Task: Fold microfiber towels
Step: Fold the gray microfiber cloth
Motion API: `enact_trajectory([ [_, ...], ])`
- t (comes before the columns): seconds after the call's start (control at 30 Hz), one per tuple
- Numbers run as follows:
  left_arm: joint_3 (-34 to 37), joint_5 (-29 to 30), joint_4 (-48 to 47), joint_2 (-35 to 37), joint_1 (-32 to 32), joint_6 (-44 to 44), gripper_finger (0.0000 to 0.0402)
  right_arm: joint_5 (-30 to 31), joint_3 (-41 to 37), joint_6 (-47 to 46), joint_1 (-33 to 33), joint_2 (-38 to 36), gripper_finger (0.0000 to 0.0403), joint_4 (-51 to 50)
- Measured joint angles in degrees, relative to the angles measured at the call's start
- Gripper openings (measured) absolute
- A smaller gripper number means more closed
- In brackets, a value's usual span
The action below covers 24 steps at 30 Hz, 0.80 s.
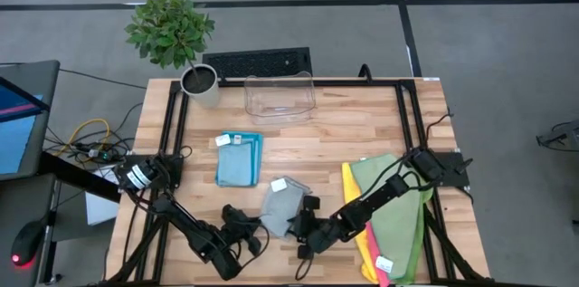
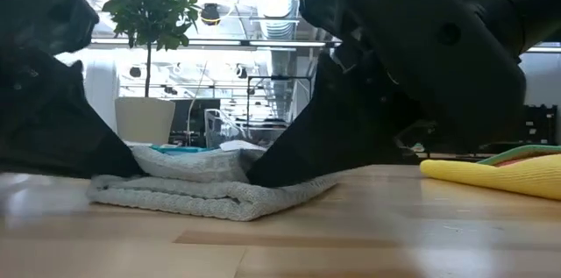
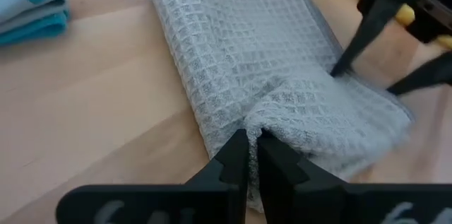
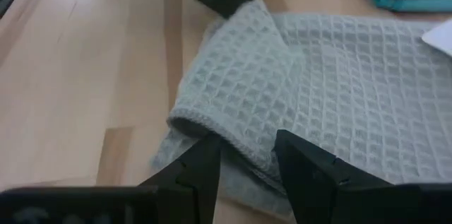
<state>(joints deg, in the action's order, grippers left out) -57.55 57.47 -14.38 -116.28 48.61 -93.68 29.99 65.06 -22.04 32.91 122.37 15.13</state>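
Between the two end effectors, near the wooden desk's (image 1: 362, 133) front edge, lies a grey waffle-weave towel (image 1: 282, 204) — folded into a soft oblong. The left end effector (image 3: 248, 155) pinches one corner, fingers closed; the right end effector (image 4: 247, 155) — half open — straddles the opposite hemmed edge.

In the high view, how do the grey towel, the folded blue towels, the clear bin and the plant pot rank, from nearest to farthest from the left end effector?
From the left end effector:
1. Grey towel, in its grip.
2. Folded blue towels, mid-table.
3. Clear bin, far edge, centre.
4. Plant pot, far left corner.

The last two are nearly equal.
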Motion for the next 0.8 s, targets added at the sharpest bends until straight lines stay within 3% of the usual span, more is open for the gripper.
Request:
enact_trajectory([
  [0.23,-2.3,-9.2,-8.7,5.8,0.4,7.5,0.0013,-0.6,0.0,0.0,0.0,0.0,0.0163,-1.2],
  [0.37,-2.4,-10.7,-7.4,7.1,0.1,11.5,0.0013,-0.6,0.1,-0.3,0.0,0.7,0.0163,-0.4],
  [0.5,-2.4,-17.5,-6.2,7.1,-0.8,17.5,0.0025,-1.0,0.2,-0.4,-0.3,1.6,0.0163,0.9],
  [0.7,-3.2,-23.0,-5.9,7.1,-2.1,22.3,0.0101,-1.1,0.2,-0.4,-0.3,1.7,0.0163,1.0],
  [0.8,-5.1,-25.6,-12.5,7.9,-2.4,21.5,0.015,-1.2,0.2,-0.4,-0.3,1.7,0.0163,0.9],
])
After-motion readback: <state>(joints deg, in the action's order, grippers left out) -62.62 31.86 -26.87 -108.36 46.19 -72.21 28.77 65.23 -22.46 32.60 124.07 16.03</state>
